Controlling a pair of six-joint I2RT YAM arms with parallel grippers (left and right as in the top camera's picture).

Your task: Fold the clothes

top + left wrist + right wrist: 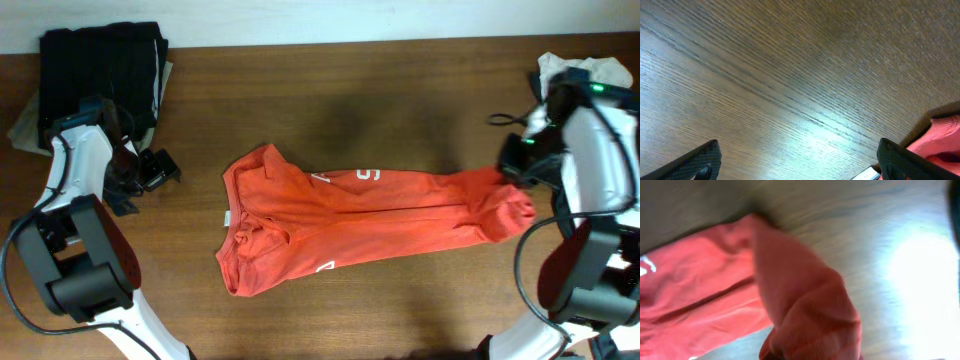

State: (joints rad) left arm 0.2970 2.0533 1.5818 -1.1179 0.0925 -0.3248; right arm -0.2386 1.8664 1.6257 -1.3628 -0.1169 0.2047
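Wooden counter (pixel 400 80) carrying a red-orange shirt (pixel 350 215) laid lengthwise across its centre, white lettering uppermost; a black folded pile (pixel 100 60) occupies the far left corner. Right hand (pixel 517 165), closed, pinches the shirt's right end. Left hand (pixel 150 172), jaws wide apart, hovers over bare wood left of the shirt.

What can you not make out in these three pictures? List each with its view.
Overhead: the T-shirt's white lettering, partly folded under, too small to read.
Right wrist: the right claw's fingertips, out of frame.
Left wrist: most of the T-shirt, cut off at the right edge.
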